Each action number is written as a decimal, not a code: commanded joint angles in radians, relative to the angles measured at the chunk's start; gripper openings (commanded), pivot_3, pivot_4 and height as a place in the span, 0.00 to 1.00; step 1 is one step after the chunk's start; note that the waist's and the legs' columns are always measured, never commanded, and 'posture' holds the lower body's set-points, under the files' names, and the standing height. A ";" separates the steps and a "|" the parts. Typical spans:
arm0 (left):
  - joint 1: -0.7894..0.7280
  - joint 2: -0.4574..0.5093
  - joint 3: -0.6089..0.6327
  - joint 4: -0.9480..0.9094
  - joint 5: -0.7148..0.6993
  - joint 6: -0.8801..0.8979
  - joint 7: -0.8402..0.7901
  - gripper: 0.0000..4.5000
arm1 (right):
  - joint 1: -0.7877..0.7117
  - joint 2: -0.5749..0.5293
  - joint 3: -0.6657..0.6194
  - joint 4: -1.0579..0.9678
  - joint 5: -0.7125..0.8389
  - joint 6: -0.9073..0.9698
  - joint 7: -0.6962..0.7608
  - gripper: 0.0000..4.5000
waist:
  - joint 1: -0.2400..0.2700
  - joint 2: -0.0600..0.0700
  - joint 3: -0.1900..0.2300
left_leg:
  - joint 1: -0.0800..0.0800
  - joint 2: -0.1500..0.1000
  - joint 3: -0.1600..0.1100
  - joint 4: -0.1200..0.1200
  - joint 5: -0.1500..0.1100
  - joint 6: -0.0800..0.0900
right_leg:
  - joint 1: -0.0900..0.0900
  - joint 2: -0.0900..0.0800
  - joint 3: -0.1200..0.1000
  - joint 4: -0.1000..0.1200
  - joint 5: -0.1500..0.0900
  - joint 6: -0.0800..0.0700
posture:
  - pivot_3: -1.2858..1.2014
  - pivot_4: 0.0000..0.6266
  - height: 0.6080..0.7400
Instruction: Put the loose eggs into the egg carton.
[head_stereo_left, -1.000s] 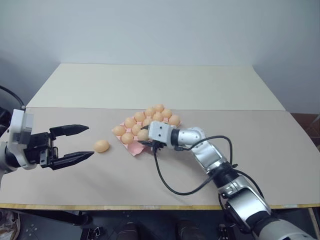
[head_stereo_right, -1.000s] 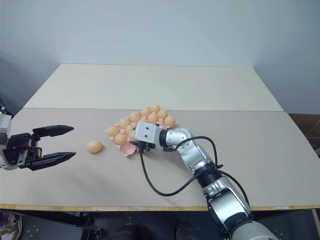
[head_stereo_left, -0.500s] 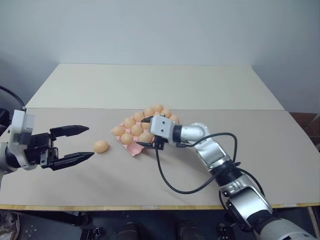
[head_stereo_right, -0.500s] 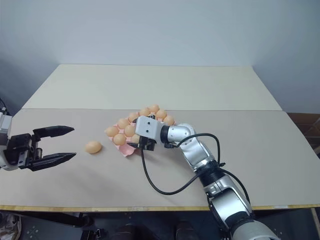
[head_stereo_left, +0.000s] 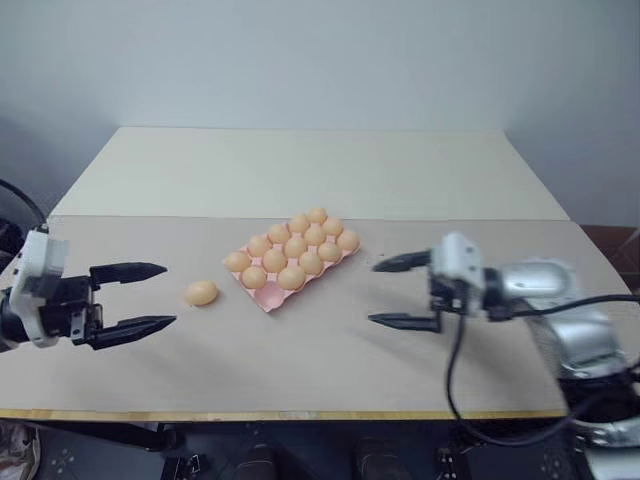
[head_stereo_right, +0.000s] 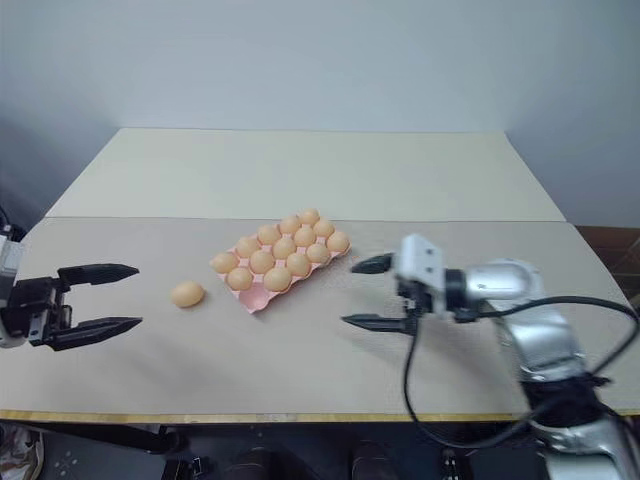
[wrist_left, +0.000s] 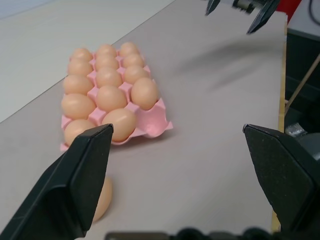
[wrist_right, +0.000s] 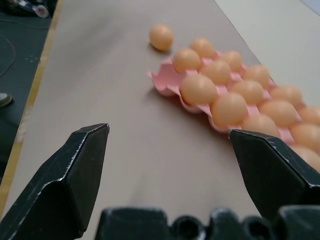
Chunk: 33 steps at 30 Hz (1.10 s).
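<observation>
- Now that the right gripper (head_stereo_left: 402, 292) has pulled back from the egg carton (head_stereo_left: 268, 296) toward the table's right edge, its fingers are spread wide with nothing between them; a second ago it was down at the carton's near corner.
- The cup on the near row where it was working now carries an egg (head_stereo_left: 291, 278), so I read that as a placement just finished and released.
- Carton sits mid-table (head_stereo_left: 300, 380), angled, well clear of every edge. I count fourteen eggs seated; the bare pink cup at the near corner looks like the one slot left.
- One loose egg (head_stereo_left: 201, 292) lies on the table just beside the carton, on the side facing the left edge. It has not shifted over the last second.
- Left gripper (head_stereo_left: 140, 297) hangs near the left edge, fingers wide apart and empty, pointed at that egg but apart from it. It has barely moved.
- In the left wrist view the egg (wrist_left: 102, 198) peeks out just behind one finger (wrist_left: 70, 185), so it is off the centreline between the fingers.
- Judgement: task is nearly done, one egg and one cup to go.
- Left arm looks best placed for the pick. It needs to line up on the egg, close gently, then drop it in the near-corner cup.
- Risk: the egg can roll if a fingertip nudges it first.
</observation>
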 joint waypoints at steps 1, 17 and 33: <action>0.021 0.025 0.049 0.009 0.012 -0.025 -0.019 1.00 | 0.036 -0.053 -0.094 -0.069 0.085 0.026 0.021 0.99 | -0.001 0.000 0.000 | 0.000 0.000 0.000 0.000 0.000 0.000 | 0.000 0.000 0.000 0.000 0.000 0.000 | 0.52 0.24 1.00; -0.006 0.000 -0.036 0.088 0.176 0.019 0.238 1.00 | 0.044 -0.071 -0.094 -0.120 0.132 0.046 -0.041 0.99 | 0.005 0.000 0.000 | 0.000 0.000 0.000 0.000 0.000 0.000 | 0.000 0.000 0.000 0.000 0.000 0.000 | 0.52 0.24 1.00; -0.277 -0.135 -0.334 0.308 0.355 -0.129 0.317 1.00 | -0.001 -0.073 -0.074 -0.178 0.176 0.177 -0.141 0.99 | 0.008 0.000 0.000 | -0.001 0.000 0.000 0.000 0.000 0.000 | 0.000 0.000 0.000 0.000 0.000 0.000 | 0.52 0.24 1.00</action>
